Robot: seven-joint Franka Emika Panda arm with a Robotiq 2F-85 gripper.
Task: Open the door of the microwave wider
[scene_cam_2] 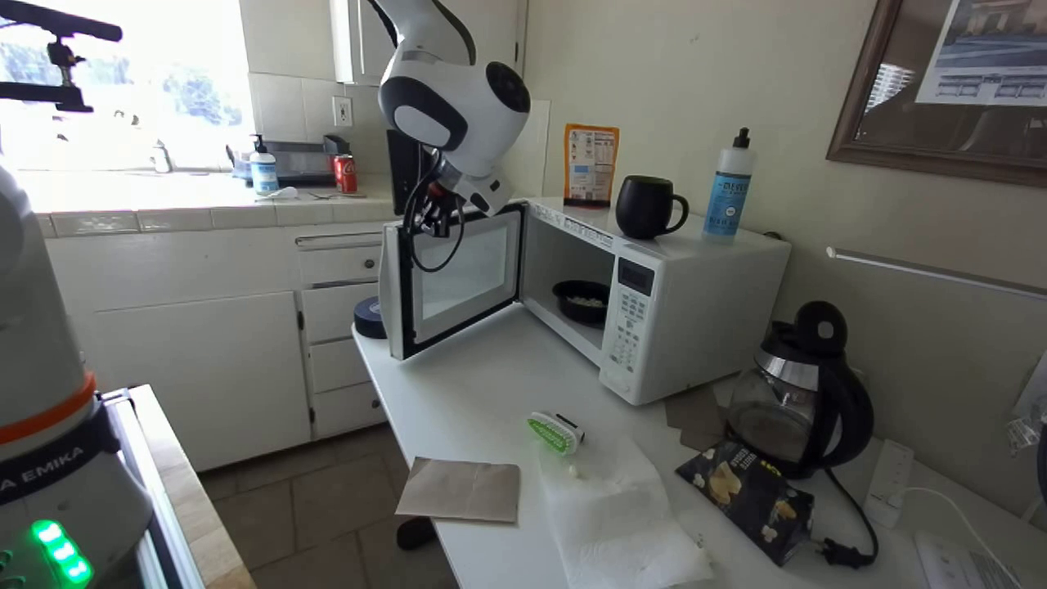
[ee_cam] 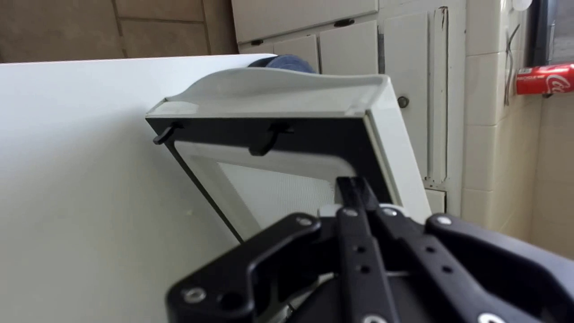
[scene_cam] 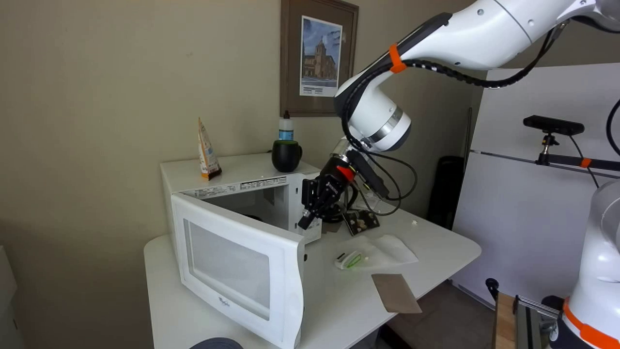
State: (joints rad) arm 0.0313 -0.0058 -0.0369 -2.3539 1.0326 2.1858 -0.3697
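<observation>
**Clenched gripper (ee_cam: 354, 184) in front of the open door (ee_cam: 278, 179) of the microwave (scene_cam_2: 712, 303)**

In an exterior view the arm (scene_cam: 450, 46) reaches in from the upper right, slopes down and leftward to the wrist, and ends with the gripper slanted the same way. In an exterior view the wrist (scene_cam_2: 454, 123) hangs from above, with the gripper low and dark against the door's inner face.

The 2 fingers (ee_cam: 344, 193) are pressed together at the tips, closed on themselves. In the wrist view the tips overlap the door's inner face near its top edge; whether they touch it cannot be told.

The door stands swung well out from the microwave's front, its free edge near the rim of the white table (scene_cam_2: 491, 380).

An exterior view gives the door's outer face with its translucent window (scene_cam: 230, 266), and the refrigerator (scene_cam: 542, 208) beyond. The control panel (scene_cam_2: 628, 323) and a black bowl (scene_cam_2: 579, 314) of pale pieces inside the cavity (scene_cam_2: 564, 245) show in an exterior view. The wrist view alone makes out 2 dark hooks (ee_cam: 264, 142) along the door's free edge.

In both exterior views a black mug (scene_cam_2: 644, 209) sits on the microwave.
</observation>
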